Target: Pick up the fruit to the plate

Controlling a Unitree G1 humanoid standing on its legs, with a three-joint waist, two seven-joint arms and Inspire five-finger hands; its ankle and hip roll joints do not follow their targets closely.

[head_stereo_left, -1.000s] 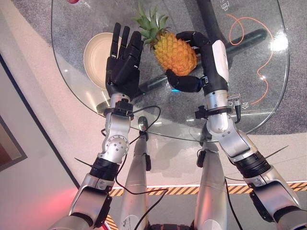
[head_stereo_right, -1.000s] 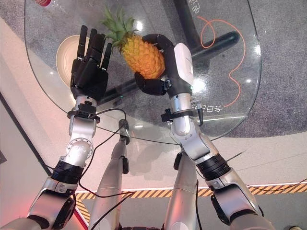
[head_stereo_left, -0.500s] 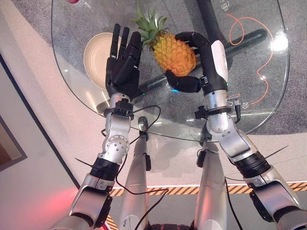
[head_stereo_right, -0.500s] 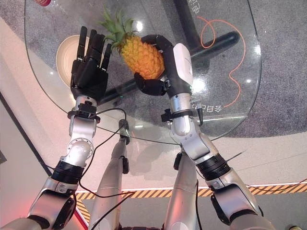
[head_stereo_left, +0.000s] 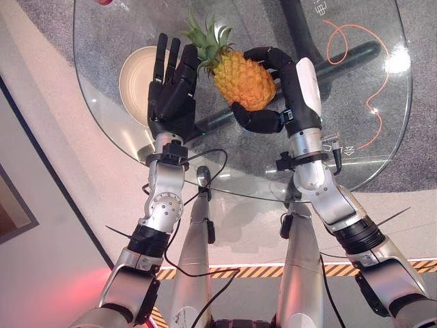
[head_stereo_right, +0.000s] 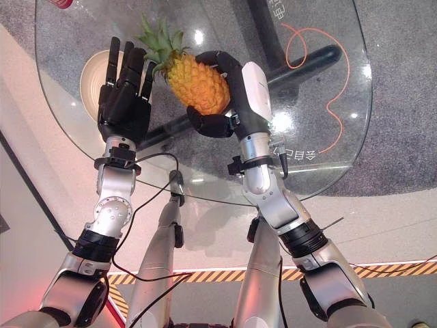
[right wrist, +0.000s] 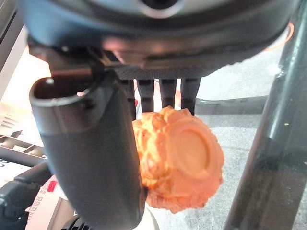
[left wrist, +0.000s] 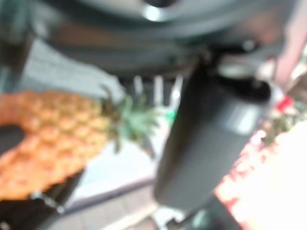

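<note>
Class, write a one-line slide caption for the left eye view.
Right robot hand holds a pineapple above the glass table; open left robot hand waits by the plate.

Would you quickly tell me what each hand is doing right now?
Left hand: open, fingers straight, holding nothing.
Right hand: shut on the pineapple.

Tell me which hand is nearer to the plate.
Left. The left hand, fingers straight, hovers over the cream plate's right rim. The right hand, curled round the pineapple, sits beyond the fruit, farther right of the plate.
</note>
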